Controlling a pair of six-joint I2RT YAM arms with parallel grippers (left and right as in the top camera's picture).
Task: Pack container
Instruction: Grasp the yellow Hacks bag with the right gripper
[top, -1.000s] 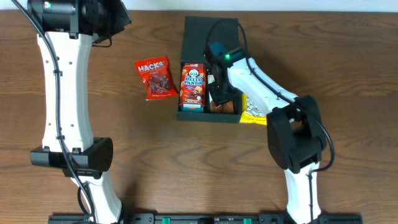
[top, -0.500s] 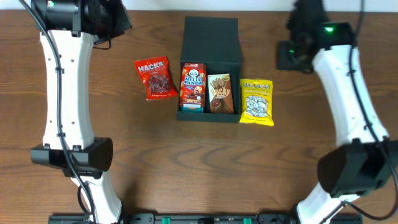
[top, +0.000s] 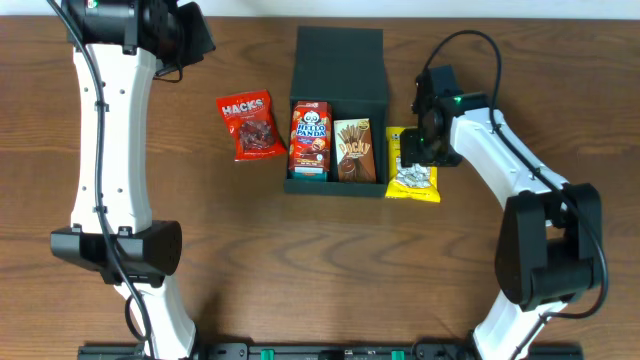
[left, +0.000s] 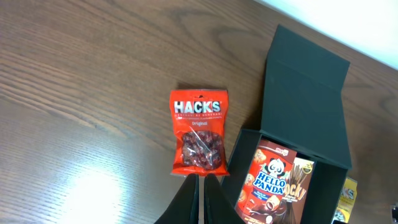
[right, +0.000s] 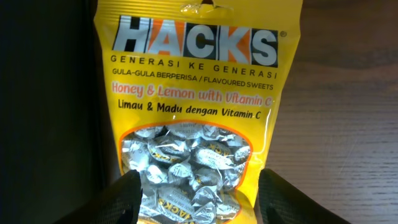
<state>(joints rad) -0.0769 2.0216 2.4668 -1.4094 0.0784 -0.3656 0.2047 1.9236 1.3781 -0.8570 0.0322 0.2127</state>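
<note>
— Two snack boxes (top: 310, 140) are sitting inside the open container (top: 340, 60), mid-table.
— And your grippers?
— I'm hovering the right gripper (right: 200, 186) wide astride the yellow candy bag (right: 196, 93) beside it. My left gripper (left: 203, 199) is hanging pinched together.

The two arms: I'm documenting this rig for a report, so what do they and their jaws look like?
Both the left arm and right arm have white tubular links between bulky black joint housings, with thin black cables running outside the shells. A green light glows near the right wrist. The jaws are plain black.
</note>
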